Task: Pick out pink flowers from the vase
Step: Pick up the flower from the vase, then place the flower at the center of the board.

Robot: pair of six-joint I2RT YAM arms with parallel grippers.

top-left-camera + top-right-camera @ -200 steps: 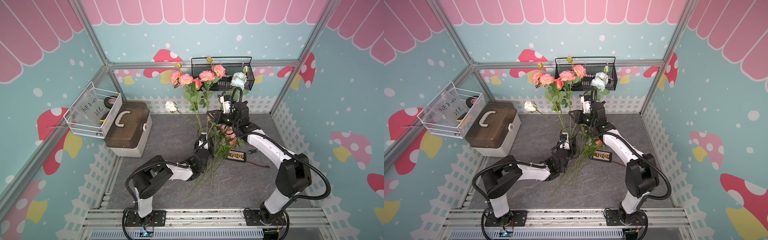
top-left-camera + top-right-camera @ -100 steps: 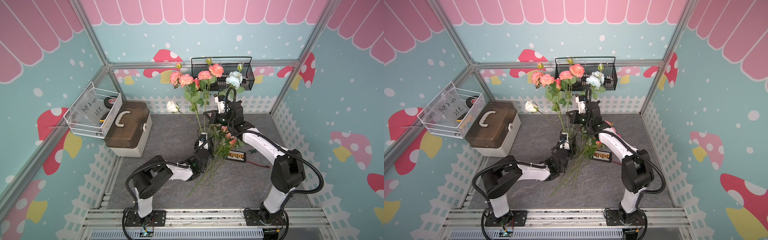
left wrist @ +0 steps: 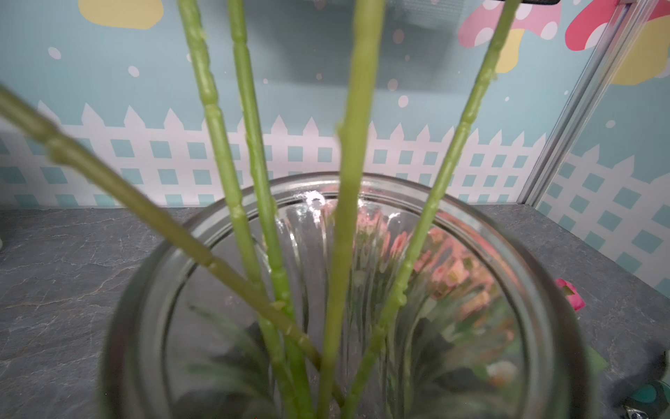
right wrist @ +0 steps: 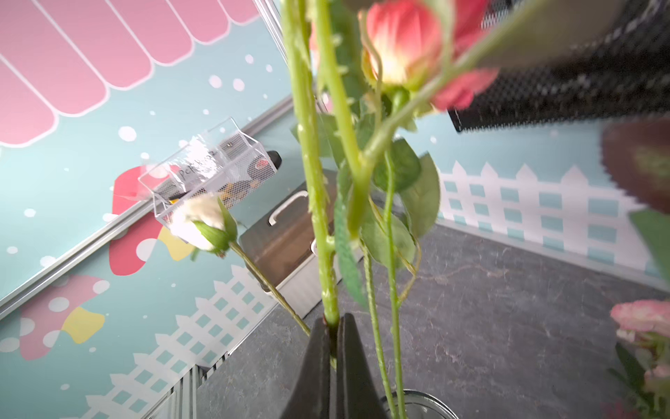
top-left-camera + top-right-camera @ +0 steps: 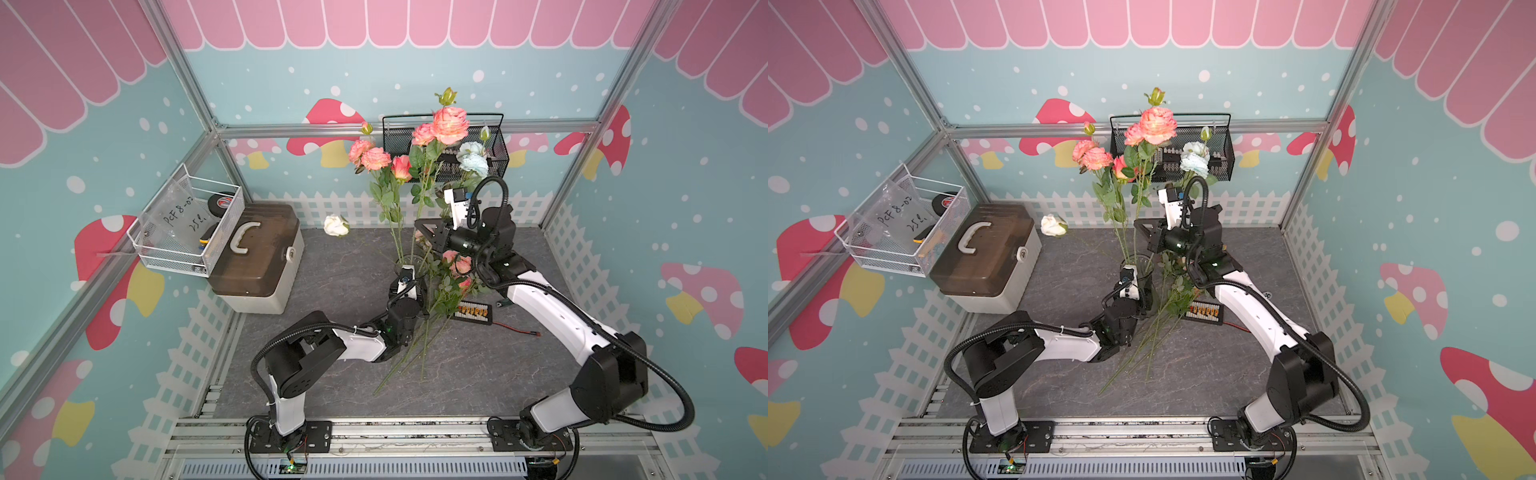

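The clear ribbed vase (image 5: 417,262) stands mid-table with my left gripper (image 5: 411,291) shut around its body. Its rim (image 3: 398,185) fills the left wrist view, with several green stems rising out; the fingers are hidden there. My right gripper (image 4: 331,326) is shut on one green stem just above the vase; in a top view it (image 5: 420,226) is at the stem of the tallest pink flowers (image 5: 450,119). More pink flowers (image 5: 374,158) stand in the vase beside pale blue blooms (image 5: 471,160) and a white rose (image 5: 336,225). Other pink flowers (image 5: 457,264) lie on the table.
A brown-lidded toolbox (image 5: 257,257) and a white wire basket (image 5: 187,228) are at the left. A black mesh basket (image 5: 494,141) hangs on the back wall. A black connector strip (image 5: 473,311) with a red wire lies right of the vase. Loose stems (image 5: 415,353) stretch toward the front.
My right gripper shut on a stem and moved up. The tallest pink flower head now sits higher. The left gripper and vase stayed put.
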